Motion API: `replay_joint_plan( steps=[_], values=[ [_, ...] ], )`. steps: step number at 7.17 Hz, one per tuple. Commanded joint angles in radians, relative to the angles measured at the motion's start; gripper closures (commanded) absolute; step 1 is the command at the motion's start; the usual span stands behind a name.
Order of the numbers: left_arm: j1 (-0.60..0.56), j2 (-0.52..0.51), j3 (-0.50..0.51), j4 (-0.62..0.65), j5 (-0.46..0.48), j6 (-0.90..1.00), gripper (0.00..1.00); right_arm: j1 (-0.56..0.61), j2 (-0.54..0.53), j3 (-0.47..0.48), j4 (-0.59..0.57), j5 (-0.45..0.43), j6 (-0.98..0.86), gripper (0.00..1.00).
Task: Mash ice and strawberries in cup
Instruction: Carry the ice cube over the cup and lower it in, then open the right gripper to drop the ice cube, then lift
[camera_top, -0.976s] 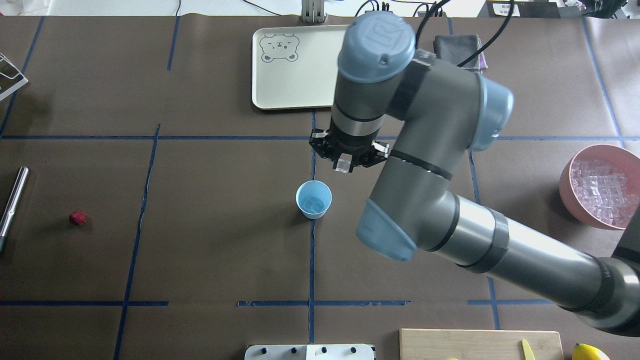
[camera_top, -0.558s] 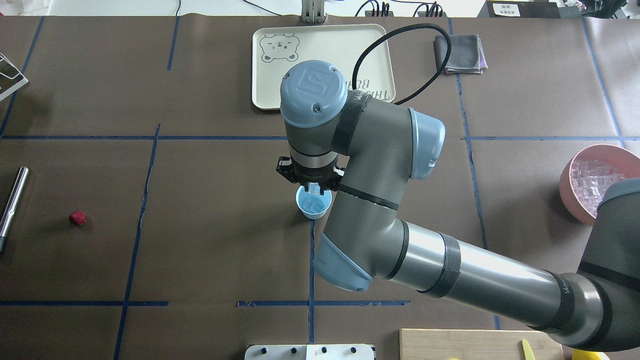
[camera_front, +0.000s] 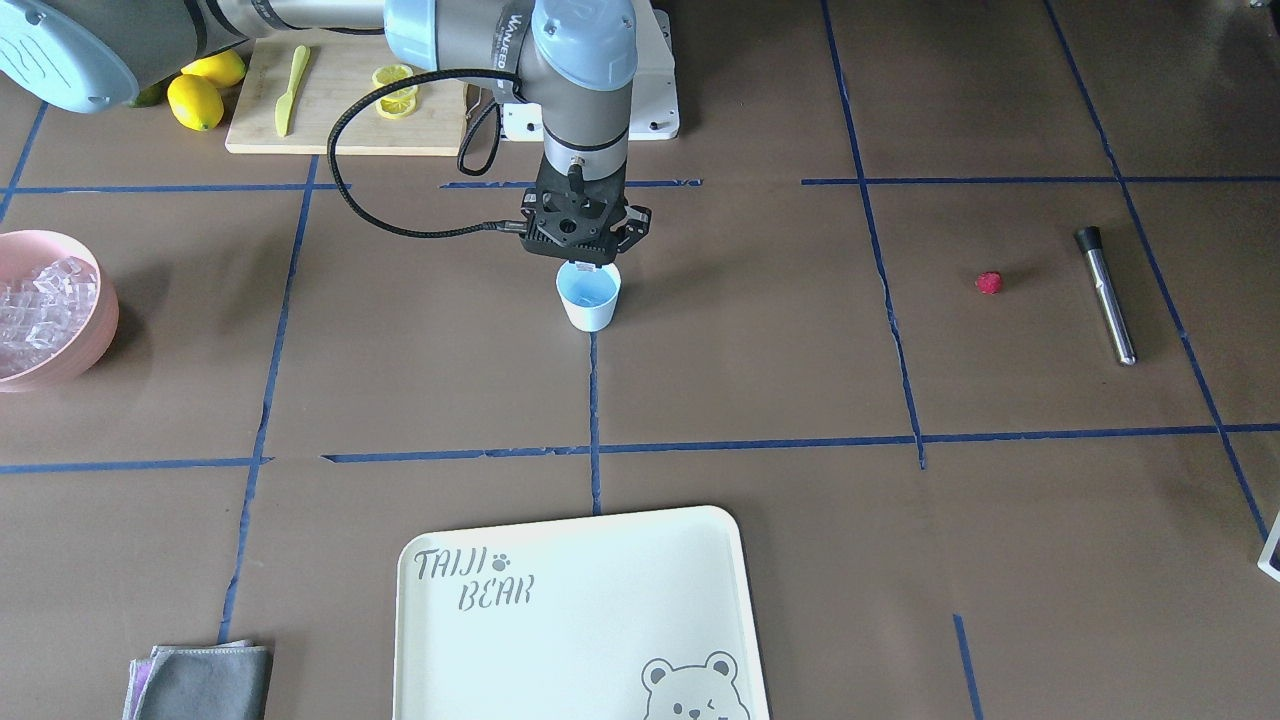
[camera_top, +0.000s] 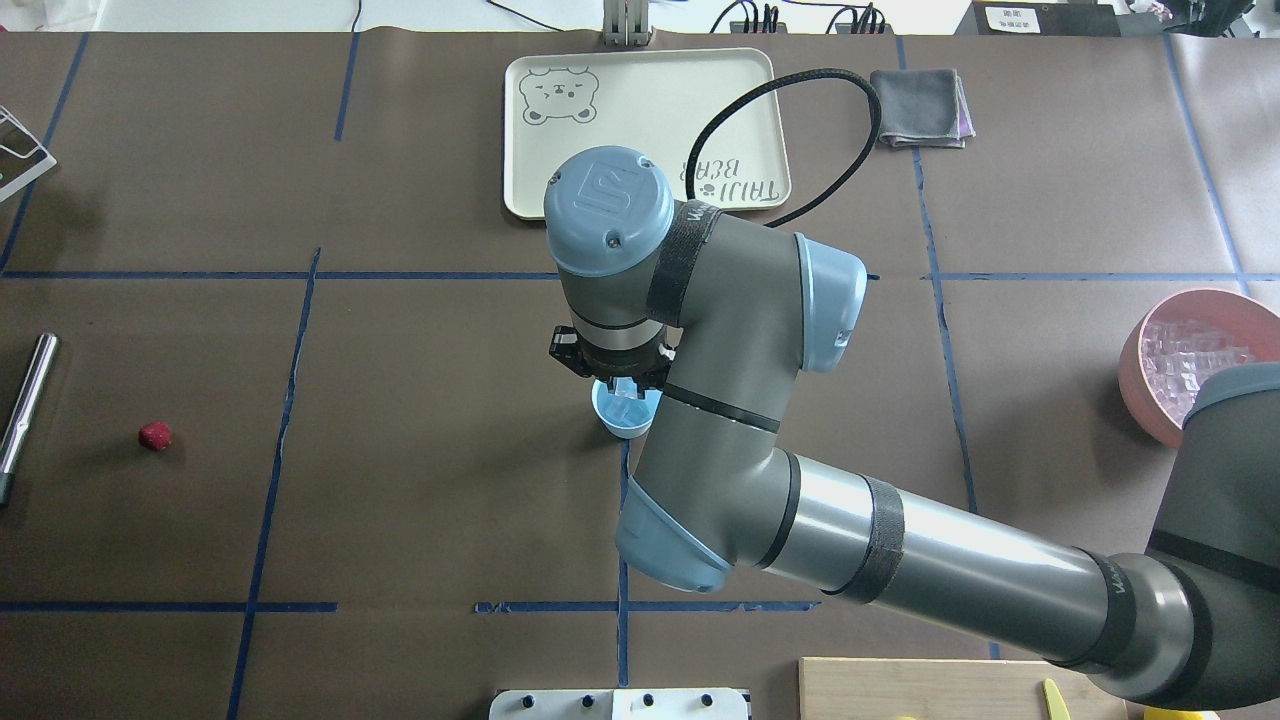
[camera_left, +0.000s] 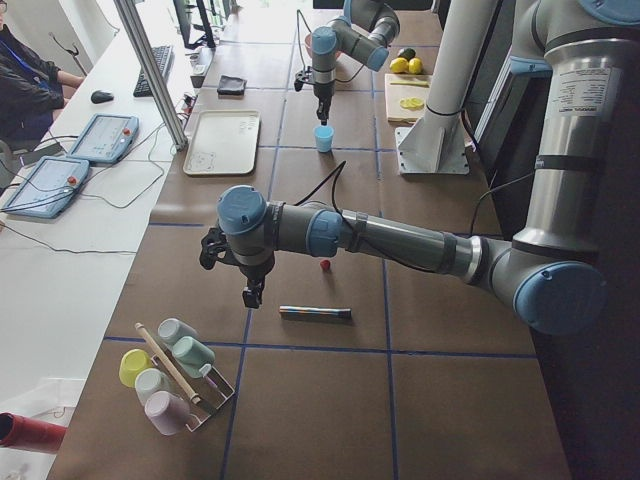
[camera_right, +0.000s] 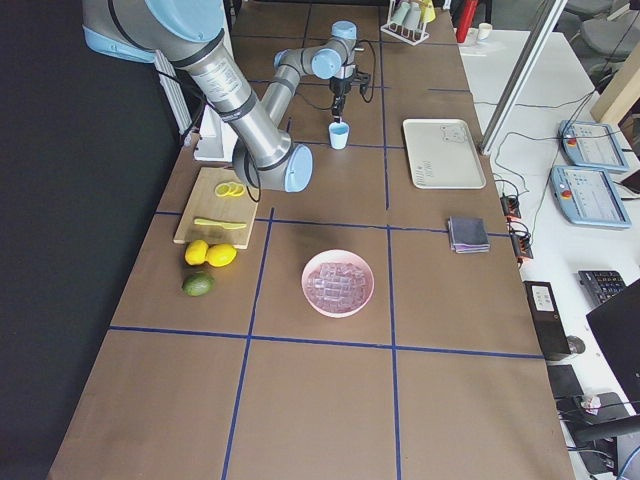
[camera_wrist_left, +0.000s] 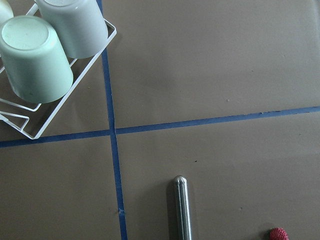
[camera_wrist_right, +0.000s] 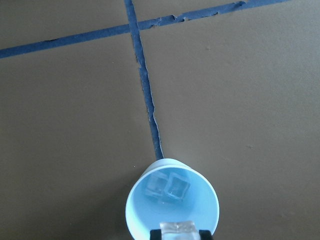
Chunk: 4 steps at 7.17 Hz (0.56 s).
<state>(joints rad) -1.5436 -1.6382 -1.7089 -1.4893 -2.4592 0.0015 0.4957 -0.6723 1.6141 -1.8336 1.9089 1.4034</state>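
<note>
The pale blue cup (camera_top: 626, 421) stands at the table's middle and holds two ice cubes (camera_wrist_right: 169, 186). My right gripper (camera_top: 622, 386) hangs just above the cup's rim (camera_front: 588, 300), shut on one clear ice cube (camera_wrist_right: 177, 229). The red strawberry (camera_top: 155, 435) lies far off on the left side, and also shows in the left wrist view (camera_wrist_left: 278, 234). My left gripper (camera_left: 250, 295) shows only in the exterior left view, hovering near the strawberry (camera_left: 325, 266); I cannot tell if it is open or shut.
A pink bowl (camera_top: 1137, 378) of ice sits at the right edge. A metal rod (camera_top: 28, 395) lies left of the strawberry. A cream tray (camera_top: 560, 160) and grey cloth (camera_top: 920, 108) lie at the back. A cutting board (camera_front: 340, 100), lemons (camera_front: 195, 100) and a cup rack (camera_left: 170, 370) are nearby.
My right arm has swung left and toward the robot, carrying the ice cube from beyond the cup's right to just over its mouth. The strawberry and rod have not moved.
</note>
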Motion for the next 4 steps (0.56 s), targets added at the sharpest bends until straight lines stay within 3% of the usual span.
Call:
replay_joint_plan(
  steps=[1,2,4],
  values=[
    [-0.001,-0.002,0.002,0.0,0.0,0.0,0.0,0.0,-0.004,-0.003,0.02,0.001,0.002,0.75],
    [0.0,-0.002,0.002,0.0,0.002,0.0,0.0,0.0,-0.006,-0.003,0.02,0.001,0.002,0.67],
    [0.0,-0.002,0.003,0.0,0.0,0.0,0.0,0.001,-0.006,-0.003,0.02,-0.001,0.0,0.64]
  ],
)
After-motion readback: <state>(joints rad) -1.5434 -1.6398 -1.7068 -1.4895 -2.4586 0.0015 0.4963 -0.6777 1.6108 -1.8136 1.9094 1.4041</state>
